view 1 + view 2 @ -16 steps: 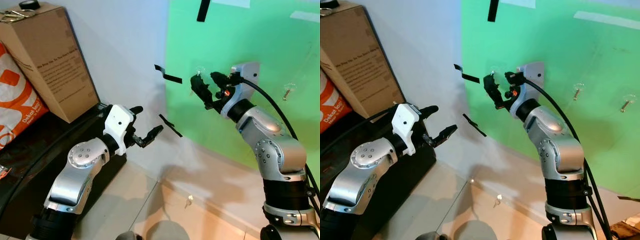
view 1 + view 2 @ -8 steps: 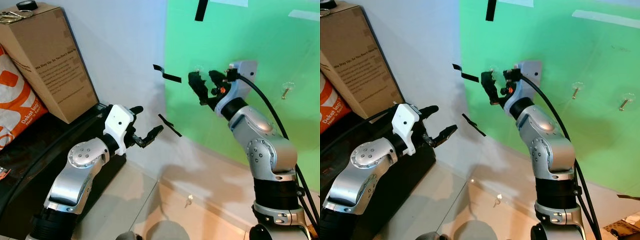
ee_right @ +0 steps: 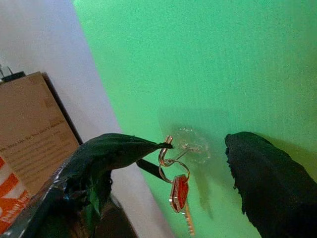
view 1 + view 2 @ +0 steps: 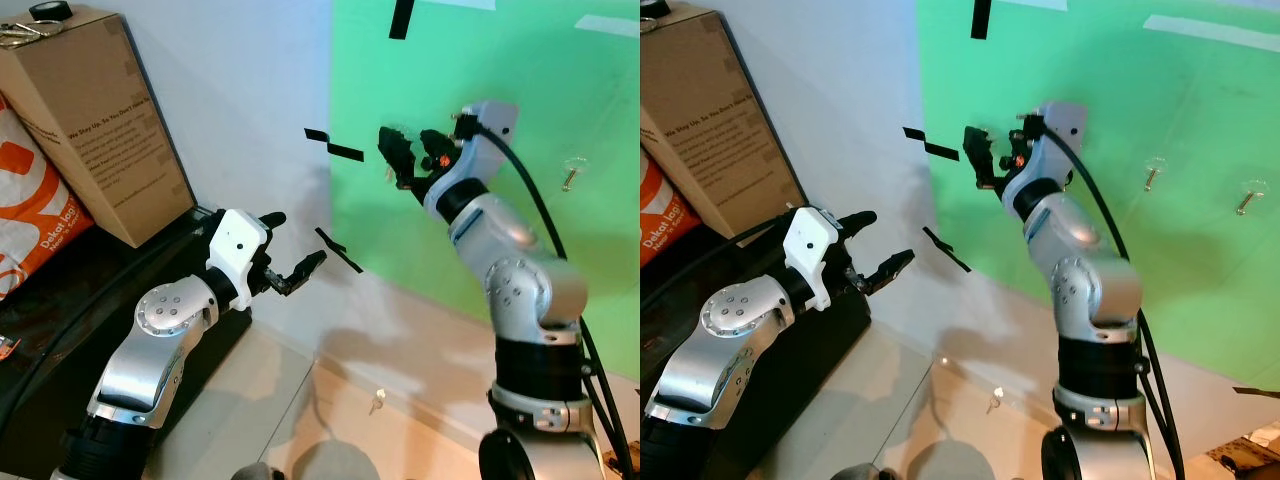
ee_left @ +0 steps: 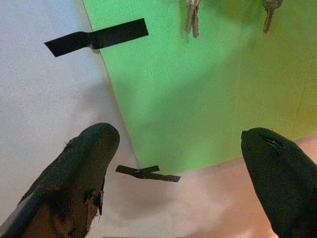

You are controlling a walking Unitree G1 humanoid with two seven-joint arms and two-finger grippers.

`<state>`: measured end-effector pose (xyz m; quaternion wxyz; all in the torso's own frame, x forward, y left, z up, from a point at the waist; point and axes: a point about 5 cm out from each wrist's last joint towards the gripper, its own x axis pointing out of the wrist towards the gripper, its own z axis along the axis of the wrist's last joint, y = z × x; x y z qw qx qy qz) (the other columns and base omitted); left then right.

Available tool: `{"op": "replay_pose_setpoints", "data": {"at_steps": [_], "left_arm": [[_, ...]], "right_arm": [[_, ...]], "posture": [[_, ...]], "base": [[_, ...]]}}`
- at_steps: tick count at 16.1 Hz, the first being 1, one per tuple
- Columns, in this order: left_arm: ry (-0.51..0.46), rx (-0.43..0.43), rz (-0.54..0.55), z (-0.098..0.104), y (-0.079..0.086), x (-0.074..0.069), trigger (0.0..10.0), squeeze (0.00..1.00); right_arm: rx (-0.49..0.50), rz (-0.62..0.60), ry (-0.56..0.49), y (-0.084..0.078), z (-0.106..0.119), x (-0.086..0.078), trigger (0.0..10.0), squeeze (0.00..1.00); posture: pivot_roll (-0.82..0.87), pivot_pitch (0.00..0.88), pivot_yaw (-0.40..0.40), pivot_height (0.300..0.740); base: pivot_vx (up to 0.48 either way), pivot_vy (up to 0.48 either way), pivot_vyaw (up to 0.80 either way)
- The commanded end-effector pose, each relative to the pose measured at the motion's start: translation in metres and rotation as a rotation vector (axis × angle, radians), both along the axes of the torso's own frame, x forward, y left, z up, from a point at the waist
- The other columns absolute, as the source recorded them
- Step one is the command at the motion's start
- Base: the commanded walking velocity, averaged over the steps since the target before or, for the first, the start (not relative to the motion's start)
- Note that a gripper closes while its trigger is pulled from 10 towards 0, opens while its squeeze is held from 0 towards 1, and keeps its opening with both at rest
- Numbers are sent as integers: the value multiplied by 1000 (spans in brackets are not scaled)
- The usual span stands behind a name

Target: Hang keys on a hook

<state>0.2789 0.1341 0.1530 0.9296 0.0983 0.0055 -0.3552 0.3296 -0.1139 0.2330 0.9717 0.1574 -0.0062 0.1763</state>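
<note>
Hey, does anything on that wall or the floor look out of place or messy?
One thing: a small key lies on the floor below the green panel, away from the hooks. Black tape strips also sit crooked at the panel's edge.

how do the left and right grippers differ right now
The right gripper is raised against the green sheet, beside a clear hook where the keys hang; the left gripper hangs low near the white wall, away from any hook. The right one's fingers flank the keys; the left one's flank nothing. Both are open, with two black fingers.
</note>
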Motion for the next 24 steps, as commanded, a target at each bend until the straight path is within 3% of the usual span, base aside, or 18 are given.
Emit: {"op": "replay_pose_setpoints", "data": {"at_steps": [1, 2, 5, 6, 7, 8, 9, 10, 13, 16, 18, 20, 21, 22, 24], "left_arm": [[-17, 15, 2, 4, 1, 1, 10000, 0], [-16, 15, 1, 4, 1, 1, 10000, 0], [-14, 16, 0, 4, 1, 1, 10000, 0], [-10, 19, -3, 4, 2, 1, 10000, 0], [-9, 19, -4, 4, 2, 1, 10000, 0], [-6, 19, -7, 4, 1, 1, 10000, 0], [-4, 20, -9, 4, 1, 1, 10000, 0], [1, 21, -14, 3, 1, 0, 10000, 0], [13, 22, -25, 2, 1, -1, 10000, 0], [30, 28, -38, -1, 0, -3, 10000, 0], [33, 29, -42, -1, 0, -3, 10000, 0], [38, 30, -48, -1, -1, -3, 10000, 0], [40, 31, -52, -2, -1, -4, 10000, 0], [41, 31, -54, -2, -2, -4, 10000, 0], [43, 31, -58, -2, -3, -4, 10000, 0]], "right_arm": [[32, 71, -34, 13, 18, -1, 10000, 0], [45, 74, 22, 14, 15, 0, 10000, 0], [204, 89, 124, 13, 14, 2, 10000, 0], [322, 117, 165, 14, 17, 3, 10000, 0], [346, 124, 173, 14, 18, 3, 10000, 0], [475, 157, 209, 14, 20, 3, 10000, 0], [522, 160, 223, 13, 21, 3, 10000, 0], [631, 156, 266, 10, 20, 6, 10000, 0], [826, 127, 337, -1, 18, 11, 10000, 0], [936, 103, 433, -4, 7, 13, 10000, 0], [907, 99, 461, -4, 3, 13, 10000, 0], [806, 94, 477, -4, -1, 12, 10000, 0], [637, 82, 454, -4, -4, 10, 10000, 0], [577, 86, 443, -2, -4, 9, 10000, 0], [561, 156, 394, 5, 7, 4, 10000, 0]], "posture": [[6, 0, 37, 740], [6, 0, 36, 740], [9, 0, 35, 740], [9, 0, 37, 740], [9, 0, 37, 740], [8, 0, 38, 740], [7, 0, 40, 740], [7, 0, 40, 740], [6, 0, 41, 740], [6, 0, 40, 740], [7, 0, 39, 740], [5, 0, 39, 740], [5, 0, 39, 740], [5, 0, 39, 740], [6, 0, 38, 740]], "base": [[0, 0, 0], [0, 0, 0], [0, 0, 0], [0, 0, 0], [0, 0, 0], [0, 0, 0], [0, 0, 0], [0, 0, 0], [0, 0, 0], [0, 0, 0], [0, 0, 0], [0, 0, 0], [0, 0, 0], [0, 0, 0], [0, 0, 0]]}}
